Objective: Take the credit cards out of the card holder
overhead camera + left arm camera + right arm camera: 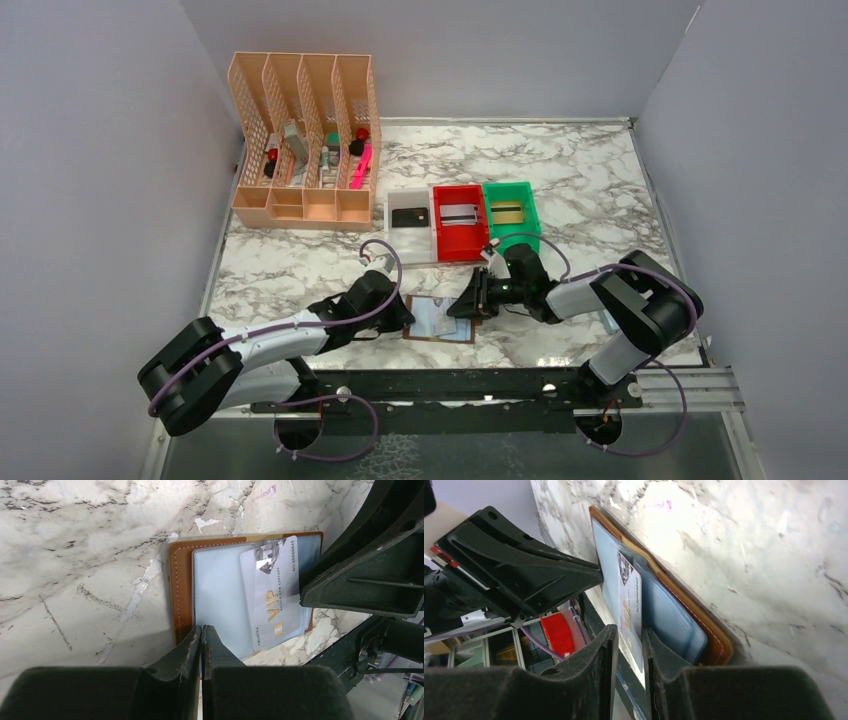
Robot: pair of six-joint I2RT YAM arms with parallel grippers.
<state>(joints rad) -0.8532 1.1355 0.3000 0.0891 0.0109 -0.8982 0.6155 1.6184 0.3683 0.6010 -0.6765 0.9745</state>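
Observation:
The brown card holder (420,318) lies open on the marble, pale blue pockets up (182,590) (694,617). A silvery-white VIP credit card (272,595) (630,605) sticks partway out of its pocket, tilted. My left gripper (405,318) (202,628) is shut, with its tips on the holder's left edge where leather meets pocket. At the holder's other side, my right gripper (468,303) (629,629) is open a little. The card's free end stands between its fingers with a gap on the left. Three more cards lie in the bins: black (410,215), silvery (459,213) and gold (507,212).
White (411,250), red (460,243) and green (518,237) bins stand in a row just behind the holder. An orange desk organiser (305,140) with a few small things stands at the back left. Grey walls close in both sides.

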